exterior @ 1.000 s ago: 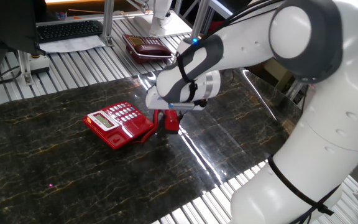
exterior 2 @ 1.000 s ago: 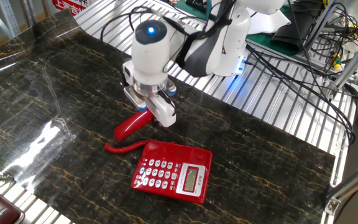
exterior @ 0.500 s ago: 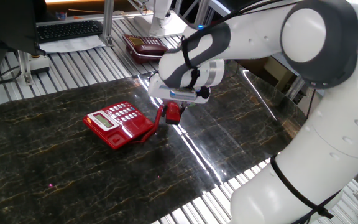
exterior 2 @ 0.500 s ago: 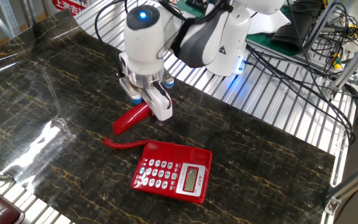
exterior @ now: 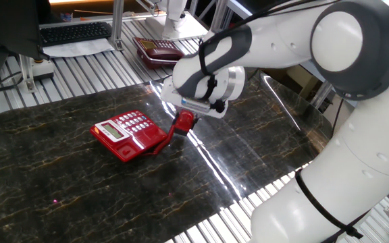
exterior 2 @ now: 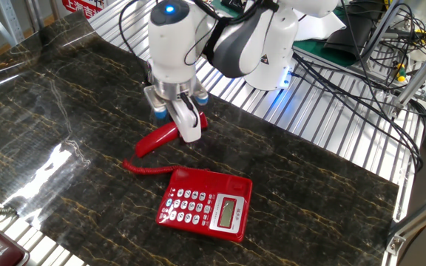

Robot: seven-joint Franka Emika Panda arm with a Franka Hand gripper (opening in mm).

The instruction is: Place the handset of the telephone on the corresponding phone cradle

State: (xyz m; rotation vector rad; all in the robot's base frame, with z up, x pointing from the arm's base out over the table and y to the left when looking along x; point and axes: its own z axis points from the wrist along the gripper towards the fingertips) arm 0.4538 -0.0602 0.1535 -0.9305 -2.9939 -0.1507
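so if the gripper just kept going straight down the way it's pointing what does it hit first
The gripper points down and is shut on the handset, so that comes first. Carried straight down with it, the handset would meet the dark marble tabletop beside the telephone, though its height above the top is unclear.

Over the last second I have raised my gripper (exterior 2: 177, 127), closed on the handset (exterior 2: 159, 138), upward from the dark tabletop (exterior 2: 65, 111). The handset's gripped end has come up with it, so the receiver now hangs tilted above the surface beside the telephone (exterior 2: 207, 204), its free end lower and pointing toward the coiled cord (exterior 2: 145, 168). In one fixed view the handset (exterior: 181, 123) has lifted and shifted slightly away from the telephone (exterior: 127, 133). My wrist has also turned a little.
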